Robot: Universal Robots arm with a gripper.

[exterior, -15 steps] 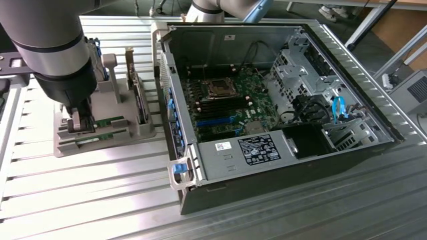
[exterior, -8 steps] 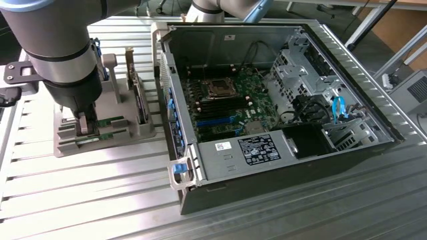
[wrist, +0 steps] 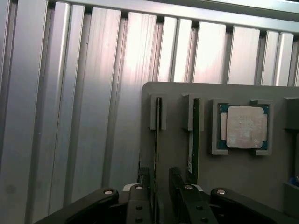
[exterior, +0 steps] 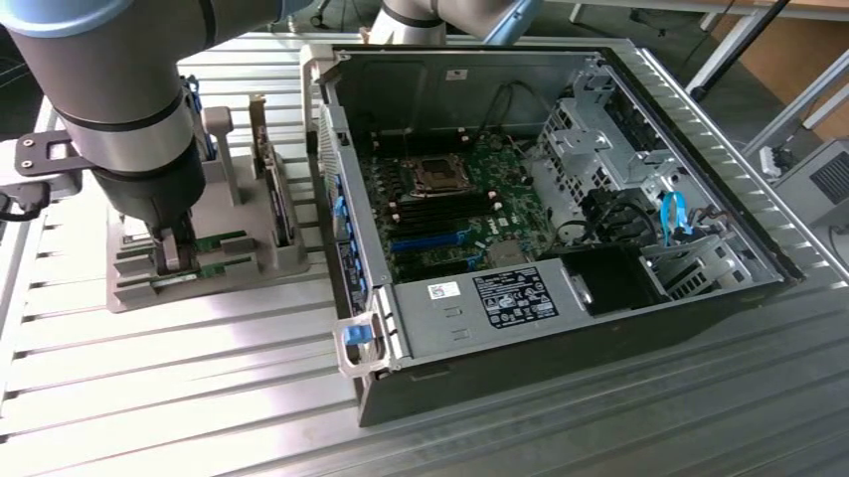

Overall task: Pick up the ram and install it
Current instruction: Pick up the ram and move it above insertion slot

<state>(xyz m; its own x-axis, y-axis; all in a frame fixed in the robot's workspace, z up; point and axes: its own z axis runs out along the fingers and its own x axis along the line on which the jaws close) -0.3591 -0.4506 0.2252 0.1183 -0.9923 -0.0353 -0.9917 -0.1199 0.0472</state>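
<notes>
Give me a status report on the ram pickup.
Gripper open, straddling the ram. Not lifted, standing in gray holder. Second stick in next slot, close by.

"What's it all standing on?"

"A silver table of ribbed aluminium slats [exterior: 173, 397]. Two things sit directly on it."

"Which are?"

"A flat grey plastic holder block [exterior: 285, 266] at the exterior view's left. Just beside it, from the centre to the right, there's an open dark metal computer case [exterior: 531, 373] lying on its side."

"Do they touch?"

"I can't tell. In the wrist view the block's rounded corner lies flat on the slats."
</notes>
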